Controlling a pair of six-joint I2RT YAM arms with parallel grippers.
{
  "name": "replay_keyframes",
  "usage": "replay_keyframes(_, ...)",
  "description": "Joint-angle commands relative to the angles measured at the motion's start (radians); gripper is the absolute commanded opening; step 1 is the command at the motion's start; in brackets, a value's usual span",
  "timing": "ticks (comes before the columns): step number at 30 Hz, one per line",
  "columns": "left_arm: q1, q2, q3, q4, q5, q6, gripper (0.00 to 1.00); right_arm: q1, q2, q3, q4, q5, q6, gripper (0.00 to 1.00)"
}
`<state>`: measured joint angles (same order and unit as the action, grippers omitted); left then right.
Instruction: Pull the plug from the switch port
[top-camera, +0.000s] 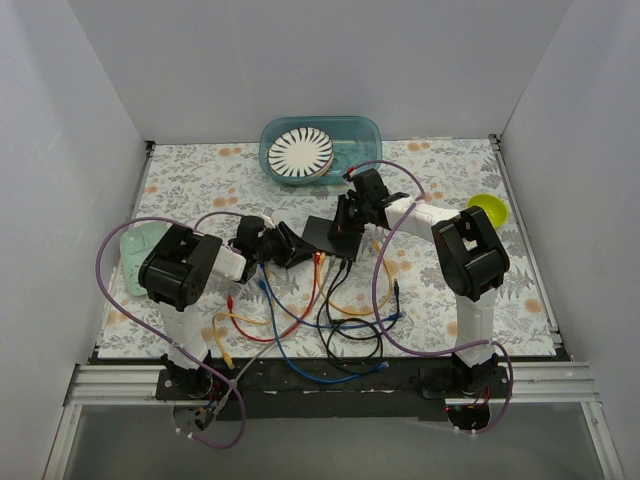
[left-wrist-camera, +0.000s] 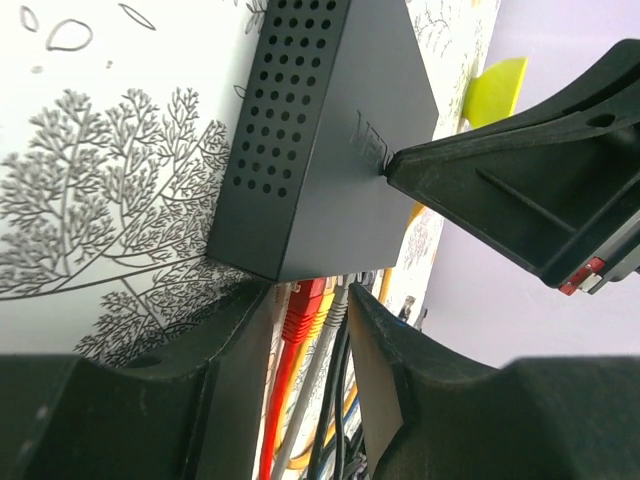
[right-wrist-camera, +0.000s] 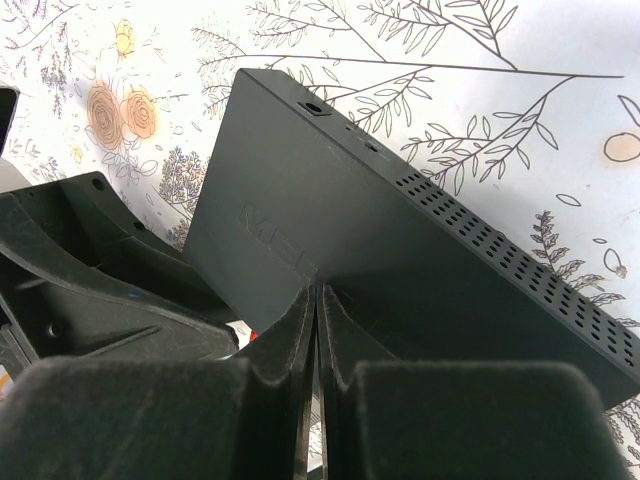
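Observation:
The switch (top-camera: 328, 234), a flat dark grey box, lies mid-table; it also shows in the left wrist view (left-wrist-camera: 330, 130) and the right wrist view (right-wrist-camera: 400, 250). A red plug (left-wrist-camera: 305, 300), a yellow one and a grey one (left-wrist-camera: 338, 305) sit side by side in its sockets. My left gripper (top-camera: 300, 247) is open, and its fingers (left-wrist-camera: 235, 340) straddle these plugs just below the switch's edge. My right gripper (top-camera: 349, 218) is shut, its fingertips (right-wrist-camera: 318, 292) resting on the switch's top face. It also shows in the left wrist view (left-wrist-camera: 392, 165).
Red, yellow, grey and black cables (top-camera: 330, 320) trail from the switch to the near edge. A teal bin (top-camera: 355, 135) with a striped white plate (top-camera: 300, 152) stands at the back. A yellow-green bowl (top-camera: 488, 209) is right, a pale green lid (top-camera: 133, 250) left. White walls surround the table.

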<state>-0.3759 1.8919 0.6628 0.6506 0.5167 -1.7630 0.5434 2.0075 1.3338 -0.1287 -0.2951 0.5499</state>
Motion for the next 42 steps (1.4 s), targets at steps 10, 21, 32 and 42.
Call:
replay_keyframes(10, -0.044, 0.055, 0.047, -0.195, -0.075, 0.046, 0.34, 0.018, 0.056, -0.013, -0.112, -0.003, -0.016, 0.10)
replay_keyframes(21, -0.044, 0.073, 0.043, -0.187, -0.072, 0.043, 0.16, 0.017, 0.053, -0.024, -0.107, -0.003, -0.016, 0.10)
replay_keyframes(32, -0.043, 0.067, 0.020, -0.174, -0.063, 0.042, 0.00, 0.127, -0.118, -0.085, -0.138, 0.077, -0.070, 0.10)
replay_keyframes(42, -0.043, 0.039, 0.000, -0.177, -0.052, 0.054, 0.00, 0.158, -0.040, -0.065, -0.167, 0.085, -0.051, 0.10)
